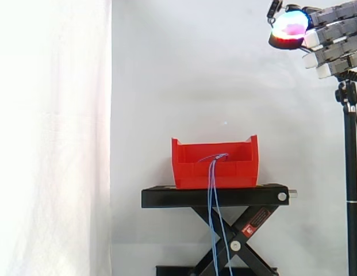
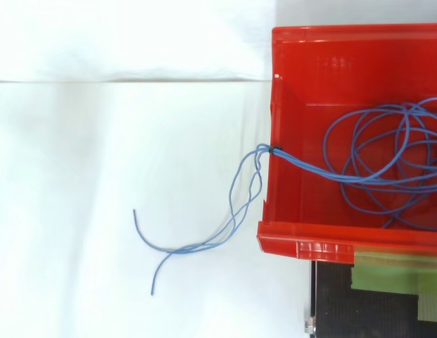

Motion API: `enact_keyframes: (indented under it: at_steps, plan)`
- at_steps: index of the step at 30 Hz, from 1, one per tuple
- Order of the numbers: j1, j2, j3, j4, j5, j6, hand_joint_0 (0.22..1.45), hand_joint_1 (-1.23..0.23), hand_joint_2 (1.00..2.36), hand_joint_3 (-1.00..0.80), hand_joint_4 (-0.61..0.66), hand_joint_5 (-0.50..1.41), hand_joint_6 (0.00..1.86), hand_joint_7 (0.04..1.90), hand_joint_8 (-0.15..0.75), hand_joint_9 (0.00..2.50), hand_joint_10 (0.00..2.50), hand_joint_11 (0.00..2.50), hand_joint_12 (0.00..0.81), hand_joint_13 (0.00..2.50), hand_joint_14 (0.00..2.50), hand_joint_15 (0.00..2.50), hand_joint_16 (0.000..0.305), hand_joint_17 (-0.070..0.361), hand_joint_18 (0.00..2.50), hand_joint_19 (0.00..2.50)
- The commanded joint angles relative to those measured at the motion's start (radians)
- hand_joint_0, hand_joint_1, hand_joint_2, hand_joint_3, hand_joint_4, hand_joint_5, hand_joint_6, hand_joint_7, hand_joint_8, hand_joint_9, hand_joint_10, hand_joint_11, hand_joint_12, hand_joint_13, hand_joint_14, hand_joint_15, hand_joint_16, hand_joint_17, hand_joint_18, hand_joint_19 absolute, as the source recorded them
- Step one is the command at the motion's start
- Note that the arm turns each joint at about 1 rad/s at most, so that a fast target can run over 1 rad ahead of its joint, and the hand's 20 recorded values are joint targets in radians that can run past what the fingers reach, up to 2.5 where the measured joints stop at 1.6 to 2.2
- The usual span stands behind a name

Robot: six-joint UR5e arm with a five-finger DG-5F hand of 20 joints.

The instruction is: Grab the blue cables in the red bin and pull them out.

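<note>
Well below the hand (image 1: 337, 49) and off to the side its fingertips (image 1: 290, 24) point, the cables (image 1: 211, 190) lie mostly coiled in loose loops on the floor of the bin (image 1: 241, 172). From above, the strands gather into one bundle (image 2: 300, 165) that crosses the bin's wall (image 2: 302, 246) at a single spot and spills outside. Their free ends hang down past the stand (image 1: 235, 196), and the bundle sits snug on the rim: a small black tie binds it together there. That gathered stretch, at the edge and just inside, looks like the easiest place to take all the strands at once, while the wide loops deeper in would give only one or two. The bin stands square on top of the stand, raised and with its top open to a reach from above. The hand hangs high above it and well apart to one side, fingers stretched out straight and holding nothing, so I judge the grasp not yet begun. It has to descend and cross over toward the bin before it can close. A black pole (image 1: 352, 172) stands directly under the hand, clear of the bin, and a white curtain (image 1: 52, 144) lies beyond the bin on the side away from the hand.
</note>
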Motion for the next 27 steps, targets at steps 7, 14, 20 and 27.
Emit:
enact_keyframes:
  at_steps: [7, 14, 20, 27]
  plan:
    - [0.000, -0.057, 0.000, 0.005, -0.004, 0.000, 0.73, -0.80, 1.00, -1.00, 0.19, 0.36, 0.01, 0.26, 0.244, 0.47, 0.00, 0.16, 0.353, 0.29, 0.01, 0.17, 0.054, 0.122, 0.15, 0.27]
    - [0.002, -0.103, 0.000, 0.103, -0.016, -0.015, 0.64, -0.83, 1.00, -1.00, 0.25, 0.44, 0.01, 0.43, 0.300, 0.64, 0.02, 0.75, 0.396, 0.40, 0.01, 0.30, 0.060, 0.136, 0.23, 0.32]
    - [0.011, -0.130, 0.000, 0.161, -0.001, -0.168, 0.60, -0.88, 1.00, -1.00, 0.25, 0.41, 0.01, 0.42, 0.320, 0.67, 0.02, 0.97, 0.429, 0.57, 0.02, 0.51, 0.063, 0.142, 0.38, 0.42]
    - [0.021, -0.129, 0.000, 0.124, 0.013, -0.423, 0.60, -0.91, 1.00, -1.00, 0.24, 0.40, 0.01, 0.40, 0.324, 0.68, 0.02, 1.02, 0.442, 0.72, 0.02, 0.72, 0.063, 0.142, 0.46, 0.51]
